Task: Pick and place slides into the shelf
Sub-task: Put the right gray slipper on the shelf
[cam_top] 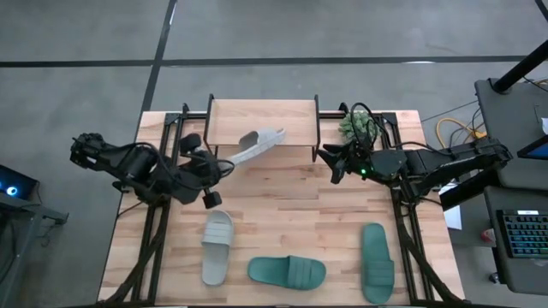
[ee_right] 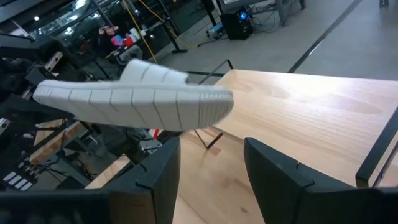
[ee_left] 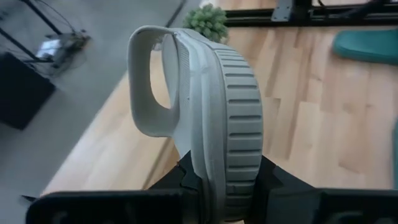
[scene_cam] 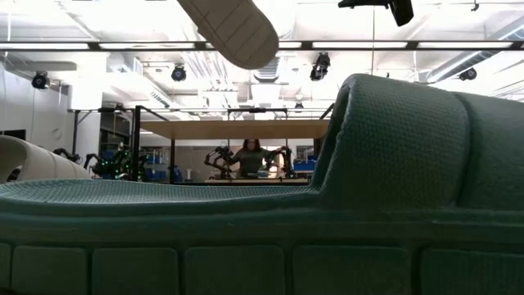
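Overhead, grey-white slide (cam_top: 259, 144) above shelf (cam_top: 262, 121)

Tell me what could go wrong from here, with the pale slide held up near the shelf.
1. The left end effector pinches only one end of the pale slide; most of it hangs free, so it may twist or slip.
2. Its free end reaches over the shelf edge and may catch the plank or a black post.
3. The right end effector waits open close by; the arms could meet.
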Available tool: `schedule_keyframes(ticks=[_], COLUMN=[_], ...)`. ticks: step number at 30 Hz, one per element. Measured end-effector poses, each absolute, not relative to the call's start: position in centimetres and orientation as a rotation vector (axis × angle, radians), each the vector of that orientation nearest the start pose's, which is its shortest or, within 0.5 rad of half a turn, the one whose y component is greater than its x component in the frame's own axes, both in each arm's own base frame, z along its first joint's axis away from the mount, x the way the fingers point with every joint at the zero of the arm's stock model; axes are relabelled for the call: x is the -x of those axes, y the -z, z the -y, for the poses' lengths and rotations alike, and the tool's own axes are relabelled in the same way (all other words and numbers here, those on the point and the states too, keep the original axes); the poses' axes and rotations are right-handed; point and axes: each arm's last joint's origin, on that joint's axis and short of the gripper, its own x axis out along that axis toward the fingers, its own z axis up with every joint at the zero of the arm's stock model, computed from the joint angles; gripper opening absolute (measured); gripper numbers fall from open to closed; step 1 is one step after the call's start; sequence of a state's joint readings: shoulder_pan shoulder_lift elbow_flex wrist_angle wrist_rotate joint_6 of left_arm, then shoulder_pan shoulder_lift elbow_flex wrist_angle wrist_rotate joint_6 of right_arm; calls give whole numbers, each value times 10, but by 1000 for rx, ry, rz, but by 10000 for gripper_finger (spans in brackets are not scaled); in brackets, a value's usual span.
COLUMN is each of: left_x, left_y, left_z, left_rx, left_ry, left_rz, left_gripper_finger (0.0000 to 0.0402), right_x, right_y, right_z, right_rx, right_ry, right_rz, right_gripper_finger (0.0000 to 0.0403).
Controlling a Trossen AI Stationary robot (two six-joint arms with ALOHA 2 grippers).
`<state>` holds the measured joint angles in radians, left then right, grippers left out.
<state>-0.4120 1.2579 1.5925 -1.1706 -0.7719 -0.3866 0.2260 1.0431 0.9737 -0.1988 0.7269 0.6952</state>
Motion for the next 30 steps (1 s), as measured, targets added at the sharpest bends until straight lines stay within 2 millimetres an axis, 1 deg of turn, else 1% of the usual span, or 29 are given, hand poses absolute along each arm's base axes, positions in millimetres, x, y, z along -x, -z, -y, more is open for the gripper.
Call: schedule_keyframes(ticks=[5,13,21,30], left_x=[-199,-195,-202,-201], left_y=[-427,-418,-410,-407], left_z=[64,62,63,62], left_rx=[-150,-236,-314,-391], left_ry=[-526,-557,-602,-654], left_rz=[-590,-691,-735,-757], left_gripper_finger=[37,37,37,36], right_x=[-221,-221,-221,-221], right_y=[-351,-351,-351,-351], right_z=[-31,-31,-32,-32], right_rx=[-553,-559,-566,-566], right_ry=[557,554,530,530], right_rz=[-57,-55,-59,-59], right_gripper_finger=[165,166,162,162])
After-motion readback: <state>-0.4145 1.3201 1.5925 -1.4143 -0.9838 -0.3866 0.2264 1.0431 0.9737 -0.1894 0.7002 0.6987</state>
